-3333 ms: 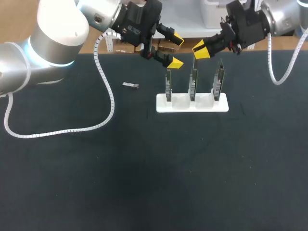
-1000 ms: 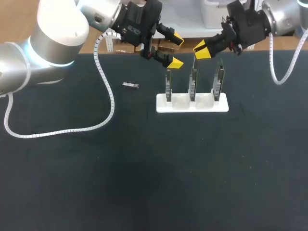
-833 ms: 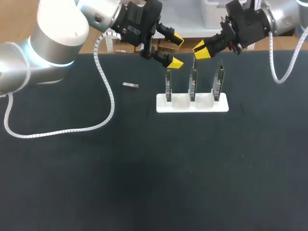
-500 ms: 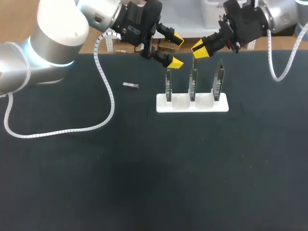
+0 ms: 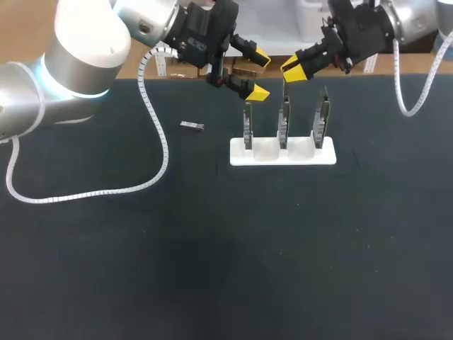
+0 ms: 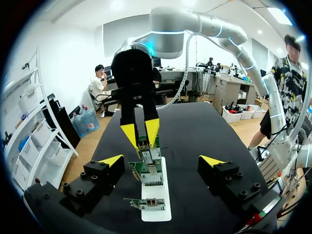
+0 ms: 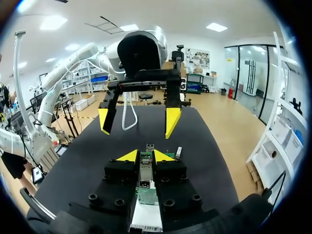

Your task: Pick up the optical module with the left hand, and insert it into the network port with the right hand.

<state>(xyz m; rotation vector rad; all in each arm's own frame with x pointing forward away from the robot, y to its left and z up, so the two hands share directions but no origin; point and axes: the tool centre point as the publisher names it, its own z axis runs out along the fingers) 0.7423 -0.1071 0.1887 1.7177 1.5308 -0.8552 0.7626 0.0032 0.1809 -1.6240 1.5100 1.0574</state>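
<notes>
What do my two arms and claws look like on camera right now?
The left arm and right arm are rounded silver-white shells. The left one has a glowing pale-blue ring at one joint. Each ends in a black wrist block. The left claw and right claw are black with bright yellow wedge tips. White coiled cables trail from both wrists.

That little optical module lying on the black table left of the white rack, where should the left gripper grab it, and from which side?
Probably from straight above: the optical module lies flat on the table, well apart from the rack. Set the open left gripper across its narrow width at mid-length, closing on its two long sides.
</notes>
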